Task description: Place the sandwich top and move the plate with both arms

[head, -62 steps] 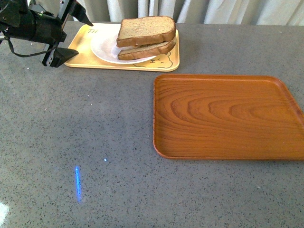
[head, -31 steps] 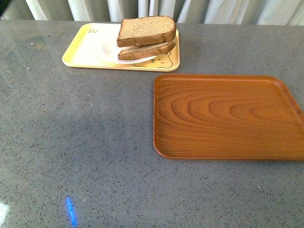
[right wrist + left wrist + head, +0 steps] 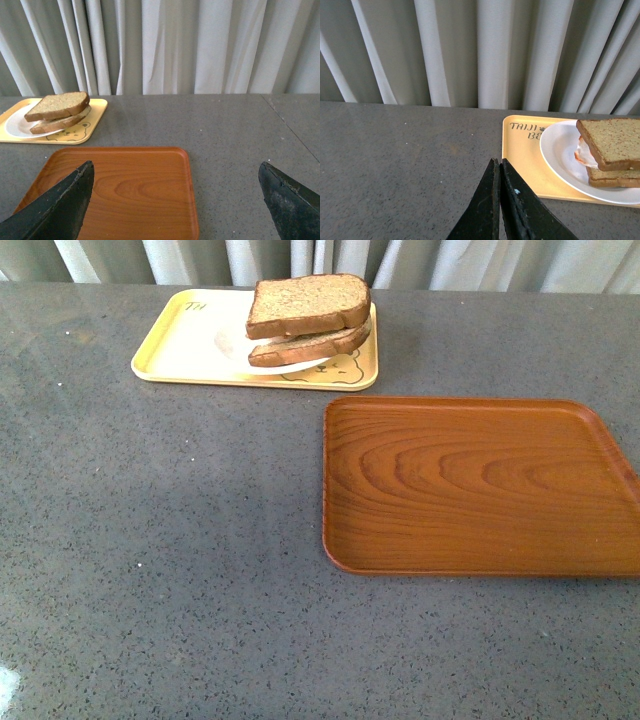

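The sandwich top [image 3: 307, 302], a speckled brown slice, lies on a lower bread slice [image 3: 312, 343] on the white plate [image 3: 225, 340], which sits on the pale yellow tray [image 3: 170, 350] at the back. Neither arm shows in the front view. In the left wrist view my left gripper [image 3: 498, 162] is shut and empty, over the grey table just short of the yellow tray [image 3: 525, 160]; the plate [image 3: 560, 150] and sandwich top [image 3: 612, 140] lie beyond it. In the right wrist view my right gripper [image 3: 177, 175] is open and empty above the wood-grain tray [image 3: 130, 190]; the sandwich top [image 3: 57, 105] is far off.
The large brown wood-grain tray [image 3: 480, 485] lies at the right of the grey table [image 3: 160, 540]. A bit of white egg [image 3: 585, 152] shows between the slices. Grey-white curtains [image 3: 485, 50] hang behind the table's far edge.
The left arm, at the back left beside the yellow tray a second ago, has left the front view. The blue light spot on the table has gone. Sandwich and trays have not moved.
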Robot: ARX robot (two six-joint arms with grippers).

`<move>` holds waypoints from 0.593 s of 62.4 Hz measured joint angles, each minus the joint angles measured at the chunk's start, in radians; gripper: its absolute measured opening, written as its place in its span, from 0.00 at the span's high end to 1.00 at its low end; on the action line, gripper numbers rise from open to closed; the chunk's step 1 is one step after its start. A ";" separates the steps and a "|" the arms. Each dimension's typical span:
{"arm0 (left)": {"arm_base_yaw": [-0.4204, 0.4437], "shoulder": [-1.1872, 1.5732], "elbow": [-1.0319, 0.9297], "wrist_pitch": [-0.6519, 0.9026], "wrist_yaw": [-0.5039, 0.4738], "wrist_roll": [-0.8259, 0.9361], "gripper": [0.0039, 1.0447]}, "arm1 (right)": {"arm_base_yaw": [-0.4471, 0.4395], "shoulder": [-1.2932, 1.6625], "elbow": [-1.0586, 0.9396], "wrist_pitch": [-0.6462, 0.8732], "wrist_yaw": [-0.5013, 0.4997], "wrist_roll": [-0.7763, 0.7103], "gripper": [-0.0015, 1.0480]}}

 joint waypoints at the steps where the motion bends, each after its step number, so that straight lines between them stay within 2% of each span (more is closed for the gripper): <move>1: 0.000 -0.005 -0.004 -0.001 0.000 0.000 0.99 | 0.000 0.000 0.000 0.000 0.000 0.000 0.09; 37: 0.001 -0.512 -0.326 -0.189 0.000 0.007 0.99 | 0.000 0.000 0.000 0.000 0.000 0.000 0.09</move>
